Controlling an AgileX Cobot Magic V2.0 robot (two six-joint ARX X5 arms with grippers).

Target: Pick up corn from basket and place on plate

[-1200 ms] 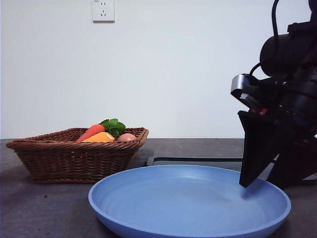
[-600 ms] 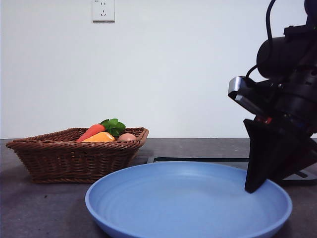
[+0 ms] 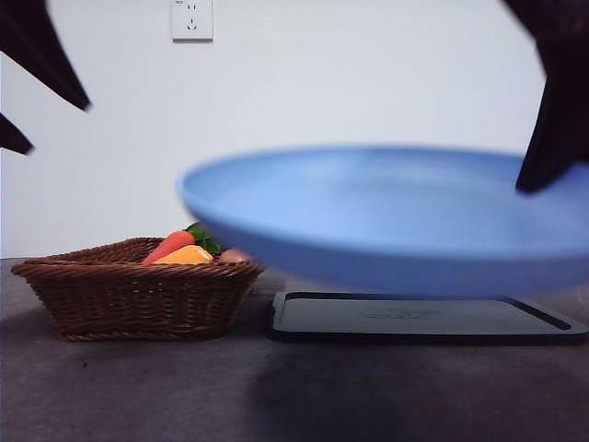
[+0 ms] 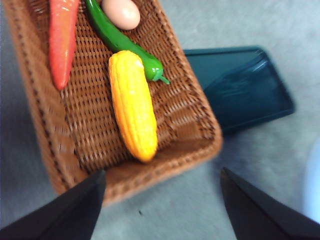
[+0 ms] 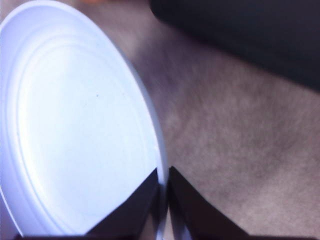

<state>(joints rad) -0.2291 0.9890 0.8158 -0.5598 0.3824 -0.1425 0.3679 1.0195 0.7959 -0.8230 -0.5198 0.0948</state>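
Note:
The corn (image 4: pixel 132 105) lies lengthwise in the brown wicker basket (image 4: pixel 200 145), beside a green pepper. From the front, the basket (image 3: pixel 129 295) stands at the left with the corn (image 3: pixel 184 255) peeking over its rim. My left gripper (image 4: pixel 162 172) hovers open above the basket's near end, apart from the corn; its jaws (image 3: pixel 37 74) show dark at the top left. My right gripper (image 5: pixel 162 172) is shut on the rim of the light-blue plate (image 5: pixel 75 135). That plate (image 3: pixel 386 221) hangs in the air, blurred and slightly tilted, held by the right gripper (image 3: pixel 552 138) at its right edge.
The basket also holds a carrot (image 4: pixel 62 40), a green pepper (image 4: pixel 125 42) and a tan egg (image 4: pixel 121 12). A flat black tray (image 3: pixel 414 318) lies on the table right of the basket, under the raised plate.
The right gripper has lifted the plate off the table, high above the black tray. The left gripper has come into view at the top left, above the basket.

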